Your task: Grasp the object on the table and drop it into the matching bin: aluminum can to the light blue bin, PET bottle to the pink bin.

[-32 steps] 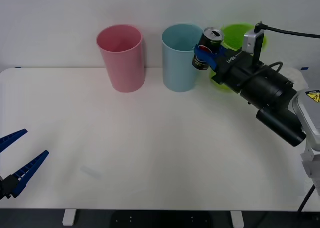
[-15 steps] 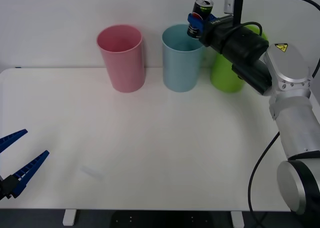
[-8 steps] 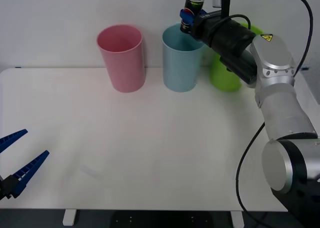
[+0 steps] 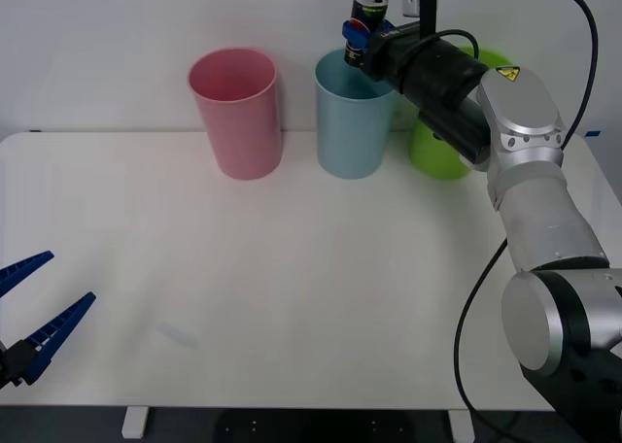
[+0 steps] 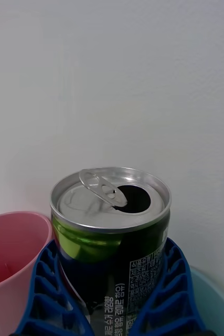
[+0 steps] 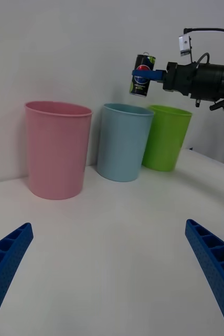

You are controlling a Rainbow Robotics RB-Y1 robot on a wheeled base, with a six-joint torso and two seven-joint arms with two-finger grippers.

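Two blue fingers of the left tool (image 4: 34, 331) sit spread apart, high above the counter (image 4: 292, 268) by its left edge — waiting. Farther back, the right tool (image 4: 362, 33) squeezes the aluminum can (image 4: 367, 11) over the light blue bin (image 4: 352, 122). Next job — let go, I think.

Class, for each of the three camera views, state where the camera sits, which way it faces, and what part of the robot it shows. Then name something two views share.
Front view: above the arms, looking down at the table; shows the right gripper holding the can above the light blue bin, and the left gripper well above the table near its left edge.
Right wrist view: on the right arm, facing the wall; its blue fingers clamp the can.
Left wrist view: on the left arm, high over the table, facing the bins; open fingers.
Shared: the can and pink bin.
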